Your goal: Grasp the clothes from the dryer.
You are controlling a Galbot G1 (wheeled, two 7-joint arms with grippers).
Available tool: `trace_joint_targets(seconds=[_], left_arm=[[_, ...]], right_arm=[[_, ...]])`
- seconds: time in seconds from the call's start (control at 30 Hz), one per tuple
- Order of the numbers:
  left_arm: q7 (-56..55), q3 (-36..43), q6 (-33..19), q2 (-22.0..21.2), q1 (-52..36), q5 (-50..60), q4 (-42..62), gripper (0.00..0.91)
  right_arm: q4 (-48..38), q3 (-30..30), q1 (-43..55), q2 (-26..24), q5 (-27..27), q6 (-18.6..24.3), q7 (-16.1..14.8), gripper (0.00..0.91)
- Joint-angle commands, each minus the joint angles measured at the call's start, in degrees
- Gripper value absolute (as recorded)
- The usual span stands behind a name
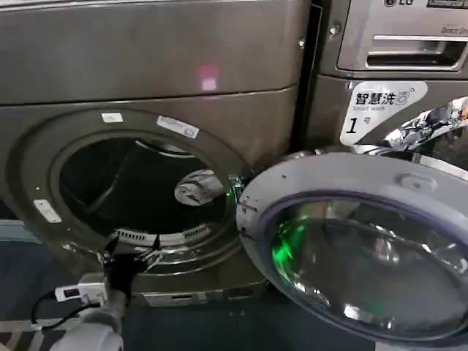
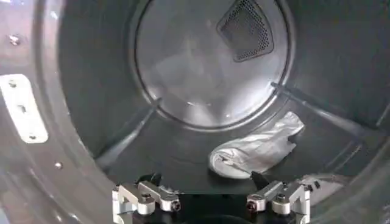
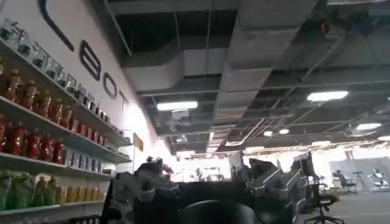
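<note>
The dryer [image 1: 146, 66] stands with its porthole open and its grey-rimmed glass door [image 1: 351, 241] swung out to the right. The clothes [image 2: 256, 149], a small pale grey-white bundle, lie on the drum floor; in the head view the clothes [image 1: 197, 186] show through the right part of the porthole. My left gripper [image 1: 131, 248] sits at the porthole's lower lip, below and left of the bundle. In the left wrist view the left gripper [image 2: 207, 182] is open and holds nothing, just short of the clothes. My right gripper [image 3: 198, 167] is open and empty, held away and facing the room.
A second machine [image 1: 395, 44] with a drawer stands to the right, crumpled foil [image 1: 431, 124] below its sticker. Drum paddles [image 2: 128, 137] and a rear vent [image 2: 247, 27] line the drum. Shelves of bottles [image 3: 36, 152] show in the right wrist view.
</note>
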Motion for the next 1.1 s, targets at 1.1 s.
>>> trace_joint_targets(seconds=[1.1], left_arm=[[0.9,2.8,0.5,0.4,-21.9,2.2,20.8,0.907]], right_arm=[[-0.1,-0.4,-0.4,0.0,-0.3,0.9,0.8,0.907]])
